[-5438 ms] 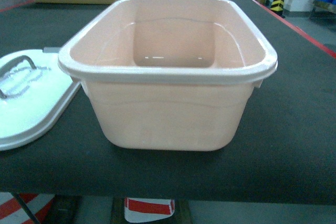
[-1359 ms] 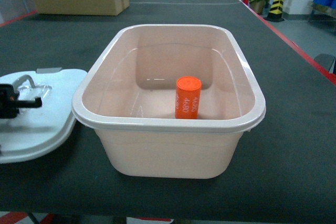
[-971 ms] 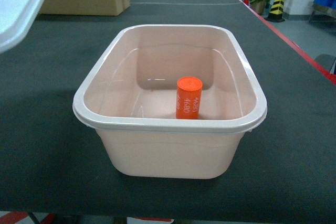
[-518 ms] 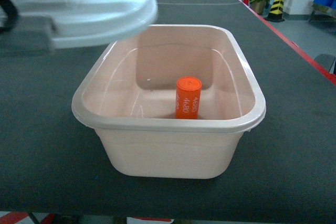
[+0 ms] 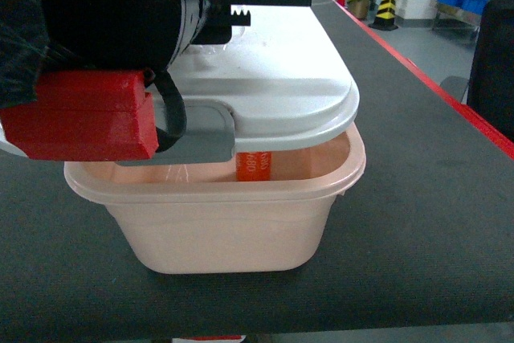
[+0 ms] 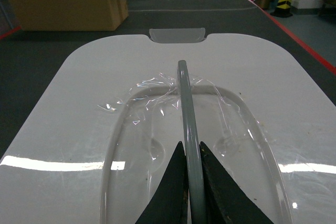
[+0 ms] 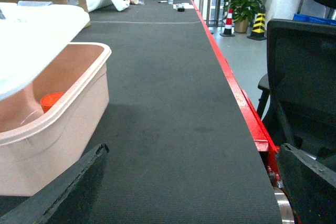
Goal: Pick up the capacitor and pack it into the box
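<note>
The peach-pink box [image 5: 241, 226] stands on the dark table, and the orange capacitor [image 5: 254, 165] stands upright inside it, showing through a gap under the lid. The white lid [image 5: 281, 78] lies over most of the box, raised at the front right, with its grey clip [image 5: 197, 130] hanging at the front rim. My left gripper [image 6: 189, 144] is shut on the lid's grey handle [image 6: 185, 93]. My right gripper [image 7: 194, 148] is open and empty over the table, right of the box [image 7: 73, 114]. The capacitor's top [image 7: 51, 100] shows there under the lid [image 7: 37, 35].
My left arm's black and red body [image 5: 96, 62] fills the left of the head view. A red table edge [image 7: 247, 108] runs along the right, with a black chair [image 7: 302, 82] beyond it. A cardboard carton [image 6: 63, 1] stands far back left.
The lid, held high at the upper left half a second ago, has come down and right over the box. The left arm now blocks the left of the head view.
</note>
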You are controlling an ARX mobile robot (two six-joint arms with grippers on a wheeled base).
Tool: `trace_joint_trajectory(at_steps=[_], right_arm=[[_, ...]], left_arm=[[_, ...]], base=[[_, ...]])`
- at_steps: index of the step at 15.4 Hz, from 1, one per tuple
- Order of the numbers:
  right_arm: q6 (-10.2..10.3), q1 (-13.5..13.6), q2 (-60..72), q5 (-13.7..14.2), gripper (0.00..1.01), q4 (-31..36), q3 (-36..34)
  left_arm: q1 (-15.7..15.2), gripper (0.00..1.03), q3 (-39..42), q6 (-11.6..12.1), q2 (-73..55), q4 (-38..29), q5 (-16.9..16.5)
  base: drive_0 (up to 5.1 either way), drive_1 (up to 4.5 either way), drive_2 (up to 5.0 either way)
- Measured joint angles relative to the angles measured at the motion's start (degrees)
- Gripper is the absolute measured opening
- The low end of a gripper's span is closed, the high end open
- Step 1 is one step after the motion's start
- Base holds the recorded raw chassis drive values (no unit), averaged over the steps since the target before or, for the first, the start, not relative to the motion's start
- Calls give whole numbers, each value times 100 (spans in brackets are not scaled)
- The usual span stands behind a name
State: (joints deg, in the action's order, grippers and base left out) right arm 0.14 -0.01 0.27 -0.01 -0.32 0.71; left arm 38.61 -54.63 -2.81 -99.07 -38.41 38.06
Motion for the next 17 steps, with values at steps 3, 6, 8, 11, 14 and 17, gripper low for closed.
trace_joint_trajectory(at_steps=[3, 6, 8, 11, 14, 17], right_arm=[[0, 0, 0, 2, 98, 0, 0], [2, 0, 0, 0, 98, 0, 0], [0, 0, 0, 0, 98, 0, 0], [0, 0, 0, 0, 98, 0, 0], [0, 0, 0, 0, 98, 0, 0], [0, 0, 0, 0, 98, 0, 0]], left_arm=[[87, 2, -251, -133, -463, 74, -26], [11, 2, -293, -136, -741, -2, 76], [-15, 12, -293, -155, -793, -85, 20], [-59, 44, -249, -173, -772, -363, -129], [-286, 78, -160, -168, -321, -682, -223], [-966, 97, 160, 17, 372, -1040, -428]], base=[[0, 0, 0], [0, 0, 0], [0, 0, 0], [0, 0, 0], [0, 0, 0], [0, 0, 0]])
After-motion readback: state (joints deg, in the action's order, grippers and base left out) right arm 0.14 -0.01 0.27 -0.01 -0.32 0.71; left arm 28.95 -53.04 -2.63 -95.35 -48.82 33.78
